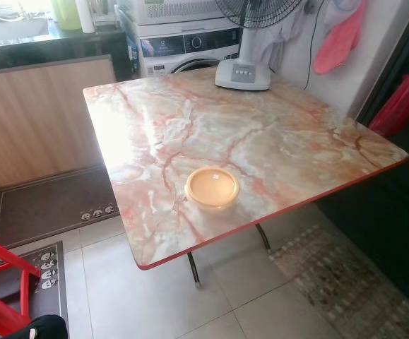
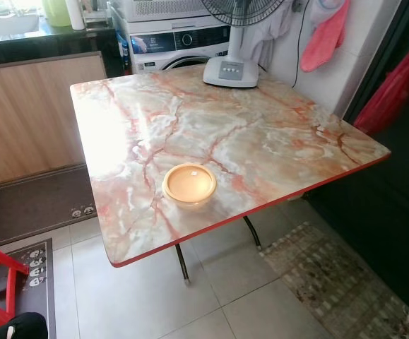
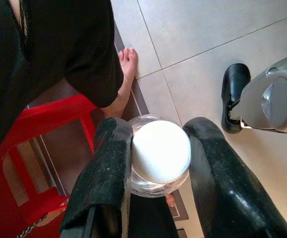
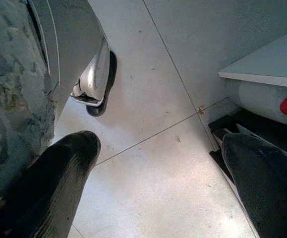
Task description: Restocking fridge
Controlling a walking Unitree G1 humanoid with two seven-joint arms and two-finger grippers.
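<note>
Fingers point(image 3: 103, 188) of my left gripper point(image 3: 160, 163) are clamped on a white-lidded jar point(image 3: 160, 154) held low over the floor, beside a red chair point(image 3: 29, 163). My right gripper point(image 4: 158, 178) hangs spread apart, holding nothing. I see a lidded bowl point(image 1: 212, 188) near the table's point(image 1: 275, 134) near edge.

My left gripper point(image 3: 160, 163) covers both sides of the jar point(image 3: 160, 153), and its white lid hides what is inside. A person point(image 3: 44, 54) in black is cut off by the frame, with one bare foot point(image 3: 126, 74) showing; a toe below the jar is mostly hidden. The red chair point(image 1: 3, 282) runs off the picture's edge. The fan point(image 1: 250, 42) loses its top to the frame. On the table point(image 1: 275, 141), the lid hides the container's point(image 1: 212, 187) contents. The washer point(image 1: 183, 46) panel print is too small to read.
</note>
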